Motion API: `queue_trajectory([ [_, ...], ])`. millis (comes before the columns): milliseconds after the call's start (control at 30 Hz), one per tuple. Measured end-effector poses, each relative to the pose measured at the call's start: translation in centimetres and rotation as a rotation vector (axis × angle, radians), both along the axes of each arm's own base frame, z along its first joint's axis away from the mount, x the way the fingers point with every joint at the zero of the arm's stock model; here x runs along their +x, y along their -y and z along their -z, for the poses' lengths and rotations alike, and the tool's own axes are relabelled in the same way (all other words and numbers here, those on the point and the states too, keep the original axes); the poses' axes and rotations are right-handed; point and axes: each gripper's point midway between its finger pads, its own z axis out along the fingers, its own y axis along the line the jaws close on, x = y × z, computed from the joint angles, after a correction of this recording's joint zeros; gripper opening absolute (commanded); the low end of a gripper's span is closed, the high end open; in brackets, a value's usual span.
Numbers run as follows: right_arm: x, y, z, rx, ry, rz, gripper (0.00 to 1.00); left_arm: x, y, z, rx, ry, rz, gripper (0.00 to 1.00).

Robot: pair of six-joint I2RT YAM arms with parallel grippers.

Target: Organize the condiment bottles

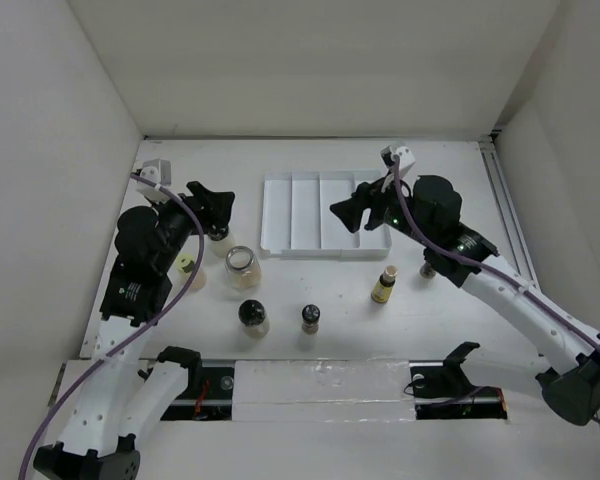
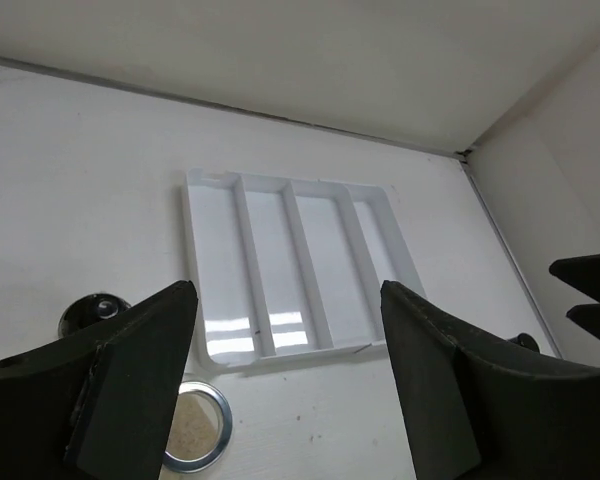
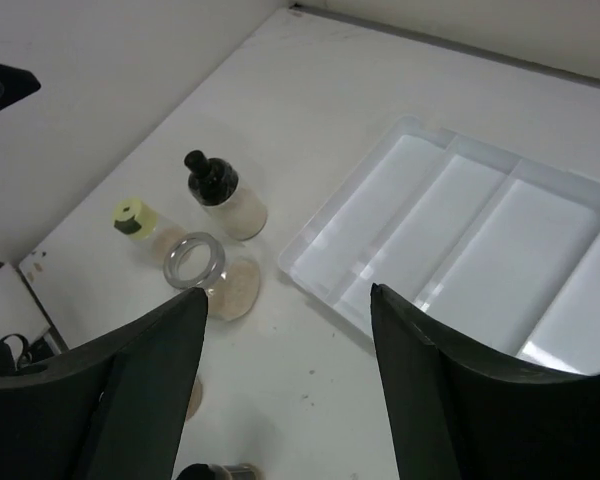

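While the left gripper (image 1: 218, 205) hangs spread and empty just left of the one white plastic divided tray (image 1: 305, 212), the right gripper (image 1: 342, 214), likewise spread and empty, hangs over the tray's right side. Seven condiment bottles (image 1: 310, 318) stand outside the tray, off its front and left edges. Only the top view shows the slim amber bottle (image 1: 383, 285); the left wrist view shows four tray compartments.

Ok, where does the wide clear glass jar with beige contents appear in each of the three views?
Top external: the wide clear glass jar is left of centre, just below the tray's left corner.
Left wrist: bottom edge, below the tray's near left corner.
Right wrist: left of centre, left of the tray.
Shared landmark: the white divided tray.
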Motion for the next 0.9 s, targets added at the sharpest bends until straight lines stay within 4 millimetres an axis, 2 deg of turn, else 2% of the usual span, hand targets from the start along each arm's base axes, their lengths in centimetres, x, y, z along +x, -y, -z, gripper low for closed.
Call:
queue_trajectory([
  [100,-0.4,-1.7,0.2,-0.026,-0.008,-0.042,0.59,-0.1,0.1,-0.5,-0.005,0.020,0.009,0.70],
  [133,-0.6,-2.2,0.1,-0.034,-0.006,-0.057,0.34,-0.2,0.1,-0.7,-0.006,0.025,0.009,0.67],
  [167,-0.8,-3.0,-0.1,-0.040,-0.003,-0.073,0.22,-0.3,0.1,-0.8,-0.007,0.030,0.010,0.57],
  [233,-1.3,-4.5,-0.5,-0.046,0.004,-0.104,0.00,-0.7,0.0,-1.3,-0.011,0.047,0.007,0.46],
  [267,-1.5,-5.3,-0.5,-0.052,0.003,-0.114,0.00,-1.1,-0.2,-1.7,-0.012,0.065,0.004,0.29],
  [300,-1.7,-6.1,-0.6,-0.056,0.004,-0.130,0.00,-1.3,-0.3,-2.0,-0.016,0.073,0.001,0.29],
  [333,-2.0,-7.1,-0.3,-0.068,-0.001,-0.143,0.00,-1.6,-0.6,-2.5,-0.016,0.093,-0.011,0.12],
  [367,-2.1,-8.0,-0.1,-0.080,-0.006,-0.152,0.03,-2.1,-0.8,-3.0,-0.024,0.110,-0.021,0.06],
  [433,-2.3,-9.7,0.5,-0.108,-0.018,-0.172,0.23,-2.7,-1.5,-3.8,-0.035,0.142,-0.051,0.04],
  [467,-2.4,-10.7,1.0,-0.125,-0.028,-0.181,0.43,-3.1,-1.8,-4.1,-0.039,0.155,-0.065,0.06],
  [533,-2.2,-12.6,2.3,-0.164,-0.044,-0.199,0.55,-3.8,-2.4,-5.0,-0.051,0.188,-0.091,0.13],
  [600,-2.2,-14.2,4.1,-0.206,-0.063,-0.215,0.60,-4.3,-2.9,-5.5,-0.060,0.209,-0.114,0.29],
  [700,-2.1,-15.5,7.4,-0.284,-0.108,-0.228,0.61,-4.4,-3.4,-5.0,-0.064,0.199,-0.140,0.36],
  [733,-2.1,-15.6,8.4,-0.309,-0.124,-0.225,0.61,-4.3,-3.5,-4.5,-0.059,0.181,-0.146,0.42],
  [800,-2.0,-15.2,9.8,-0.349,-0.145,-0.208,0.67,-3.9,-3.6,-2.8,-0.035,0.112,-0.156,0.44],
  [833,-1.9,-14.9,10.1,-0.358,-0.144,-0.197,0.73,-3.6,-3.6,-1.8,-0.020,0.066,-0.161,0.46],
  [900,-1.9,-13.8,10.2,-0.360,-0.141,-0.178,0.76,-2.6,-3.8,0.9,0.027,-0.054,-0.180,0.49],
])
